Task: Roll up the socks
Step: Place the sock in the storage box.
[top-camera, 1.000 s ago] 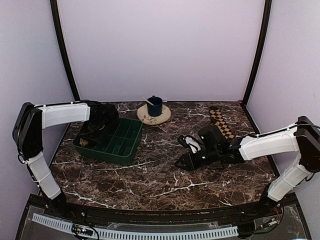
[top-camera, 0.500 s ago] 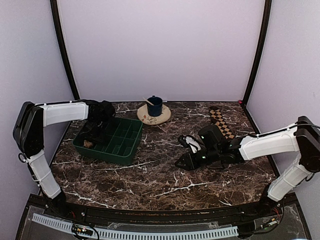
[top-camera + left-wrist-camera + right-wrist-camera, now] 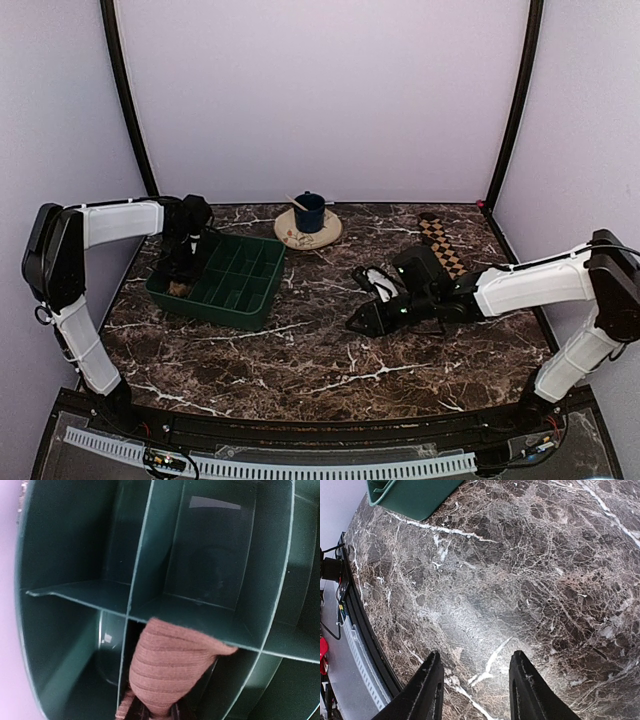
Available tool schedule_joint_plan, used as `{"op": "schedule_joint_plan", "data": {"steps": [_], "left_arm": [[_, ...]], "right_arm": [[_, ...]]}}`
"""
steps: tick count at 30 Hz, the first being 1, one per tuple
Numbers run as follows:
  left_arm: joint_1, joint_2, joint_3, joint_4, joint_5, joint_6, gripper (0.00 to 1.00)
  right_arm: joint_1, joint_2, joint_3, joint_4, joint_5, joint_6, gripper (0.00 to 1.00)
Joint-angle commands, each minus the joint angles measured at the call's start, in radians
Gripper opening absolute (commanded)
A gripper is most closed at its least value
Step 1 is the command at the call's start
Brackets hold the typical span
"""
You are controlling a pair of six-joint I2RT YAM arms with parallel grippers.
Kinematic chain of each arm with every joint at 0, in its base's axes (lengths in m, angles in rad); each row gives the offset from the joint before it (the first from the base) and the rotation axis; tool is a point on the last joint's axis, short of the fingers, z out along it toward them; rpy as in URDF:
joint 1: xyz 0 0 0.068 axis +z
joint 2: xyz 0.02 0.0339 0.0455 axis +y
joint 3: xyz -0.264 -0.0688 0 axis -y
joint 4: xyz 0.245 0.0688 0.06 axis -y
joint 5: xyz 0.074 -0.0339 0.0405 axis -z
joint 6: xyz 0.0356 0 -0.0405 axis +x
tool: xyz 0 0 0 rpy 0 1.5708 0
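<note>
The plain tan sock (image 3: 167, 665) is a ribbed rolled bundle, pinched at its lower end by my left gripper (image 3: 155, 712). It hangs in a near-left compartment of the green divided tray (image 3: 75, 590), its top edge against a divider. From above, the tan sock (image 3: 178, 288) shows just below the left gripper (image 3: 184, 268), inside the tray (image 3: 240, 272). The checkered sock (image 3: 443, 243) lies flat as a strip at the back right. My right gripper (image 3: 356, 325) hovers low over the marble, right of the tray. Its fingers (image 3: 427, 690) stand apart with nothing between them, as the right gripper (image 3: 475, 680) shows in its own view.
A blue cup (image 3: 309, 212) with a spoon stands on a small plate (image 3: 296, 237) at the back middle, just behind the tray. The tray's corner (image 3: 415, 495) shows at the top of the right wrist view. The table's near edge (image 3: 365, 630) runs left of the right gripper.
My left arm has lowered a little at the tray's left end, still holding the tan sock. The right gripper has shifted slightly to the left.
</note>
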Motion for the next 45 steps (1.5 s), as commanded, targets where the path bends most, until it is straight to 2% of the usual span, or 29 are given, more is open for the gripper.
{"op": "schedule_joint_plan", "data": {"steps": [1, 20, 27, 30, 45], "left_arm": [[0.043, 0.006, -0.016, 0.038, 0.094, 0.038, 0.0], [0.114, 0.072, -0.061, 0.085, 0.228, 0.098, 0.0], [0.119, 0.061, -0.056, 0.086, 0.266, 0.098, 0.33], [0.119, 0.011, -0.051, 0.09, 0.273, 0.095, 0.4], [0.117, -0.176, 0.011, 0.056, 0.319, 0.094, 0.43]], "right_arm": [[-0.005, 0.023, 0.033, 0.009, -0.011, 0.006, 0.41], [-0.005, 0.102, 0.103, -0.019, -0.021, 0.002, 0.42], [-0.006, 0.119, 0.118, -0.028, -0.023, -0.001, 0.42], [-0.005, 0.126, 0.125, -0.031, -0.023, -0.002, 0.42], [-0.005, 0.143, 0.166, -0.045, -0.019, -0.001, 0.42]]}}
